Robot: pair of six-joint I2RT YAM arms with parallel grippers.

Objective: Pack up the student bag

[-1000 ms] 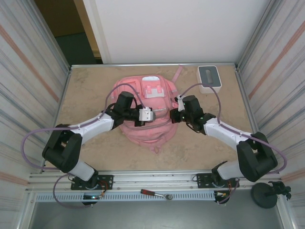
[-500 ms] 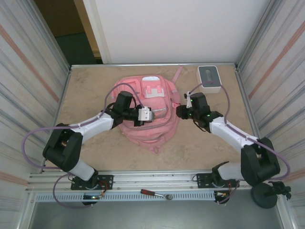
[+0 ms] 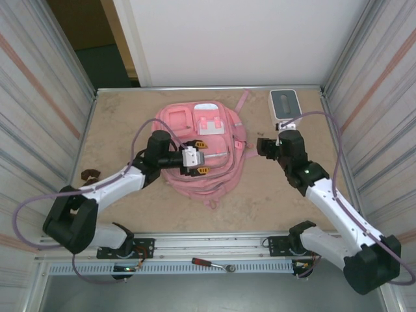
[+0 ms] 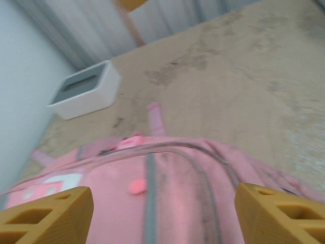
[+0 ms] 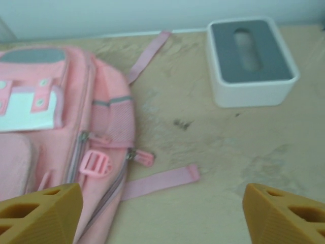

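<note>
Jaws are gaping (wide apart on both), left gripper (image 3: 203, 158) hovering over student bag (image 3: 203, 187), right gripper (image 3: 260, 147) at its 3 o'clock.

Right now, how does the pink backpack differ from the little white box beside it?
The student bag is far bigger than the white box. The bag is soft pink fabric with zips and straps, lying slumped; the box is a stiff white rectangle with a grey top. The bag lies mid-table, the box by the far right corner. Both rest on the table, apart from each other.
</note>
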